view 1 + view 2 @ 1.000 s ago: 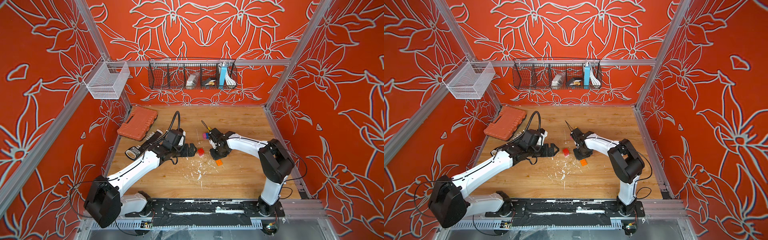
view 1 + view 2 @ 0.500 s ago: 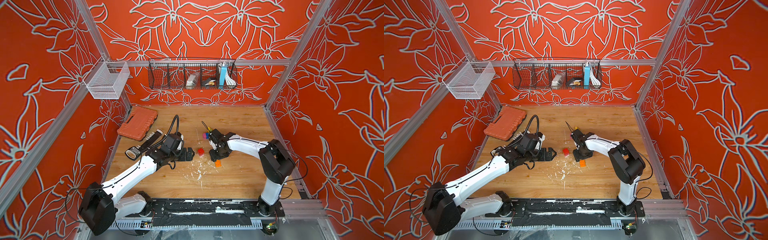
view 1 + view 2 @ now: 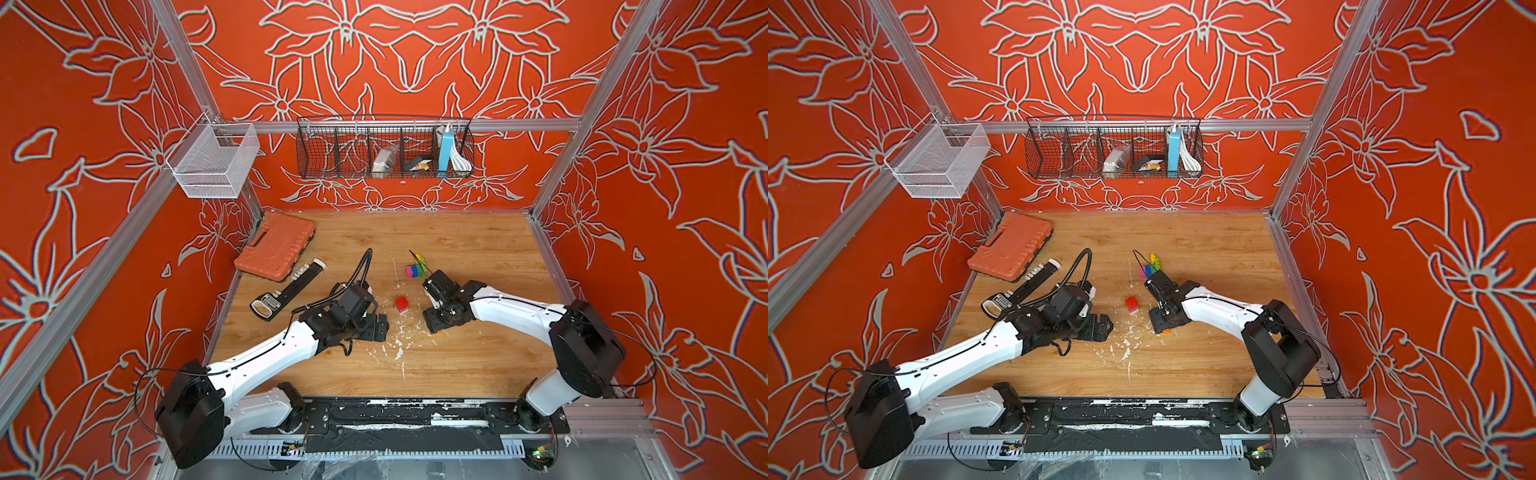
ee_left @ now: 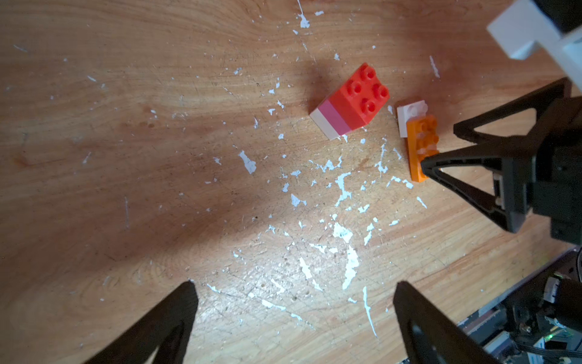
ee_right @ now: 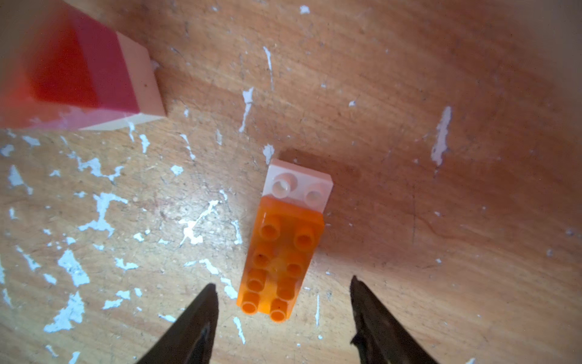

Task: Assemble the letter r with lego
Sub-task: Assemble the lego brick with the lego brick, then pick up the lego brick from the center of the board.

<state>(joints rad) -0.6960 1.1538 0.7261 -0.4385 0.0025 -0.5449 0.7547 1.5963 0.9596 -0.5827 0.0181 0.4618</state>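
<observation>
One red-pink-white stack (image 4: 349, 101), one orange brick (image 5: 283, 252) on one white plate (image 5: 299, 184), one multicoloured cluster (image 3: 417, 268) (bricks too small to count), left gripper (image 4: 293, 285) jaws wide apart, right gripper (image 5: 283, 283) jaws spread astride the orange brick

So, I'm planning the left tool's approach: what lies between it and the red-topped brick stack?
Only bare table with white flecks, from the left tool to the red-topped stack; the left wrist view shows this.
</observation>
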